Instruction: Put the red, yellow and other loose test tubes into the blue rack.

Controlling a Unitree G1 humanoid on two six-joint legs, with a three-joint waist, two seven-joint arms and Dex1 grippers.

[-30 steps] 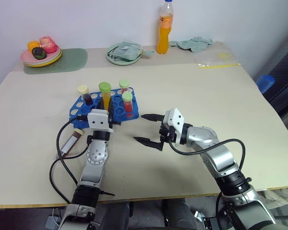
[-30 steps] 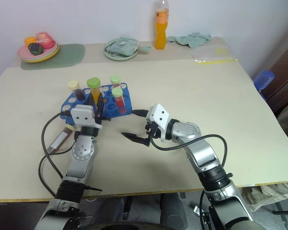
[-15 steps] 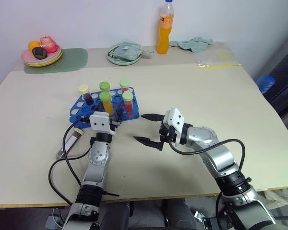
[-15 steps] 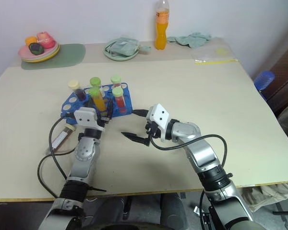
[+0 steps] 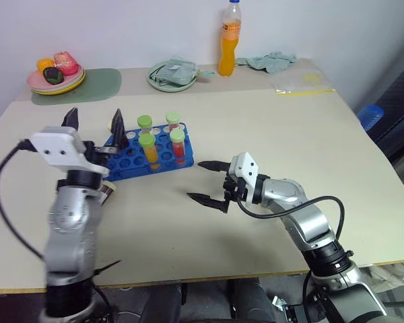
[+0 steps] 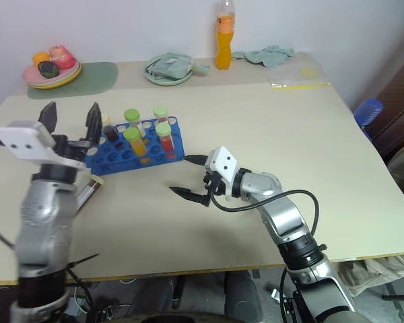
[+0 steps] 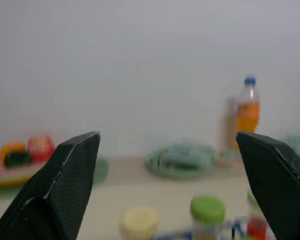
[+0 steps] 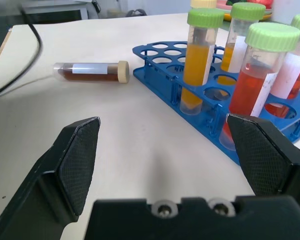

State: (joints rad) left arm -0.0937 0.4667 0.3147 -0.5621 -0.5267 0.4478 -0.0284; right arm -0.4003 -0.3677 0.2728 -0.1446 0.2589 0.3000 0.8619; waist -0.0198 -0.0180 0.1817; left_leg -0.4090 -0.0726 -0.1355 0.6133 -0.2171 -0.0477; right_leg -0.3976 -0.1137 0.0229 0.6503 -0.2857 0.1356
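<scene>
The blue rack (image 5: 130, 164) stands left of the table's middle. Several tubes stand upright in it, among them a yellow one (image 5: 149, 151) and a red one (image 5: 179, 146), both with green caps. One loose test tube (image 8: 90, 71) with dark red-brown liquid and a cream cap lies flat on the table to the rack's left, partly hidden behind my left arm in the head views. My left gripper (image 5: 94, 118) is open and empty, raised above the table by the rack's left end. My right gripper (image 5: 196, 180) is open and empty, low over the table just right of the rack.
Along the table's far edge are a plate of fruit (image 5: 56, 74) on a green mat (image 5: 97, 84), a green plate with a cloth (image 5: 172, 73), an orange drink bottle (image 5: 231, 40), a rag (image 5: 268, 62) and a plastic bag (image 5: 303, 82).
My left gripper set the yellow tube down into the rack, opened, then rose and swung away to the left. The right arm has stayed put.
</scene>
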